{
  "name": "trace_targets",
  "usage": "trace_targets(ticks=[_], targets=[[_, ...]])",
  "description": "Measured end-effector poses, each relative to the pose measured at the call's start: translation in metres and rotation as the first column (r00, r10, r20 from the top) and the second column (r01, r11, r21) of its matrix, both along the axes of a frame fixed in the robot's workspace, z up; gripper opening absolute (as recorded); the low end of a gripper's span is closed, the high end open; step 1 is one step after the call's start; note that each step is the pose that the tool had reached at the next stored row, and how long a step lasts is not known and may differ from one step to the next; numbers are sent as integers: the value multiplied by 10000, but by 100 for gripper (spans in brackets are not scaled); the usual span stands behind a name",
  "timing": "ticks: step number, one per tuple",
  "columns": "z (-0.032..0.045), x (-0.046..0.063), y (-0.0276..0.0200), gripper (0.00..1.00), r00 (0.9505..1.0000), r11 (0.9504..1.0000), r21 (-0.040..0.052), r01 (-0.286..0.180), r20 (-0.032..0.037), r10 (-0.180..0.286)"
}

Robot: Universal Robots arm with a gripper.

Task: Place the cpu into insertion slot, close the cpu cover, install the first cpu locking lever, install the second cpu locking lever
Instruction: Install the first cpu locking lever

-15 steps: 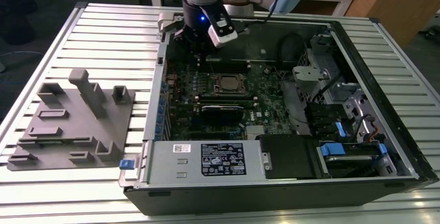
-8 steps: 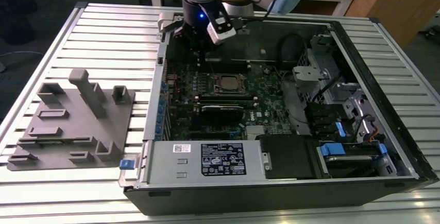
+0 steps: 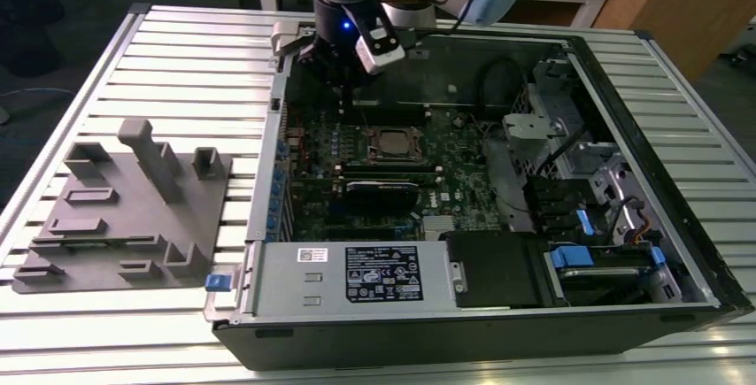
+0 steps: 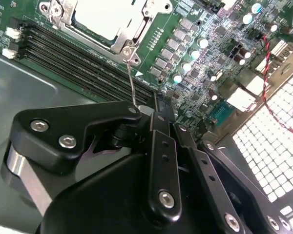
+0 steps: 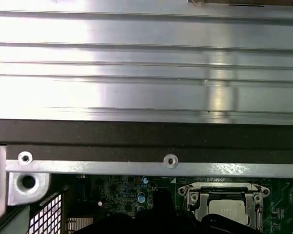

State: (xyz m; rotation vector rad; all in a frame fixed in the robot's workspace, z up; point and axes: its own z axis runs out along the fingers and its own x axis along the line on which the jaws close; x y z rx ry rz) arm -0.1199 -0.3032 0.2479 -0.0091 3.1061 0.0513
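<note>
**A:** Silvery-grey metal, that's the cpu (image 4: 105, 14). It lies flat in the insertion slot (image 3: 390, 142), on the green circuit board (image 4: 195, 68) inside the computer case (image 3: 497, 314).

**B:** And the cpu cover (image 4: 115, 40)?

**A:** Down over the chip, as far as I can judge. Its frame borders the metal top in both wrist views.

**B:** Where does the gripper (image 4: 139, 111) stand?

**A:** Above the board and near the socket, but not over it. In the exterior view the slot lies below the gripper in the picture and a little toward the exterior view's right.

**B:** Is it holding anything?

**A:** No, but it is at a locking lever (image 4: 131, 80) — a thin wire rod. Its long axis runs from the corner of the cover straight to the fingertips. In the second wrist view the fingers look drawn together, with the rod's free end right by them.

**B:** So the move turns on that line?

**A:** I'd say so — the rod is hinged at the socket end and its free end is at the fingertips.
</note>
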Motion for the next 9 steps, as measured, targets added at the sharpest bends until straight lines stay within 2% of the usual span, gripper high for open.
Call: trace_targets(ticks=[9], targets=[[-3, 28, 21, 11, 10000, 10000, 41, 0, 0, 0]])
